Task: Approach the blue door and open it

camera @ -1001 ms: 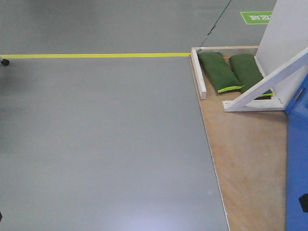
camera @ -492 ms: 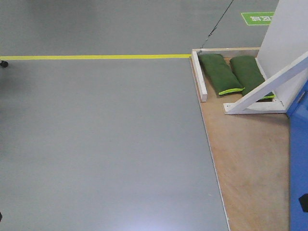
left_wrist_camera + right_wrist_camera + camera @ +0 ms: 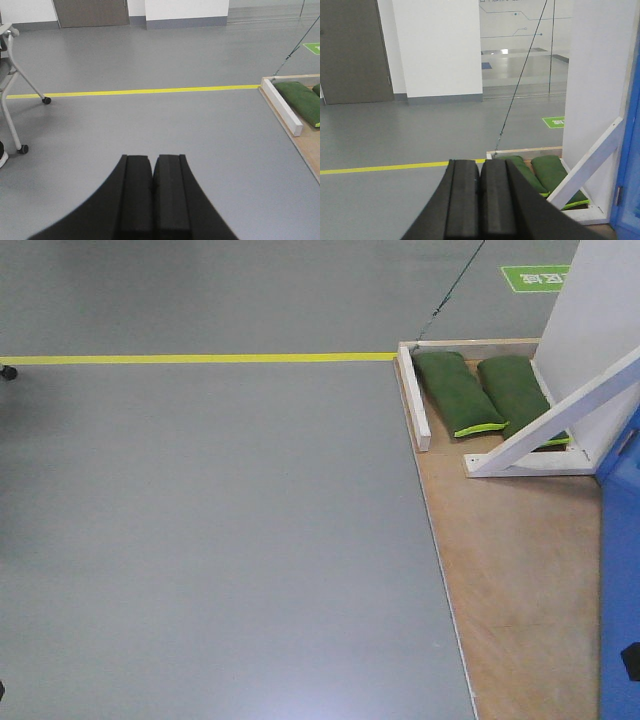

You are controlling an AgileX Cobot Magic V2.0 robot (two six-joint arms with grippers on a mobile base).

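Observation:
The blue door [image 3: 620,570] shows as a glossy blue strip at the right edge of the front view; its handle is out of view. It also shows at the far right of the right wrist view [image 3: 631,150], beside the white wall panel [image 3: 595,90]. My left gripper [image 3: 152,159] is shut and empty, pointing over the grey floor. My right gripper [image 3: 480,164] is shut and empty, aimed left of the door.
A wooden base [image 3: 510,570] lies in front of the door. Two green sandbags [image 3: 458,390] and a white slanted brace [image 3: 560,410] sit on it. A yellow floor line [image 3: 200,357] crosses the floor. A chair on casters [image 3: 10,90] stands at the left.
The view has shifted slightly, so the door and base sit a little further right and lower in the front view. Both grippers stay shut.

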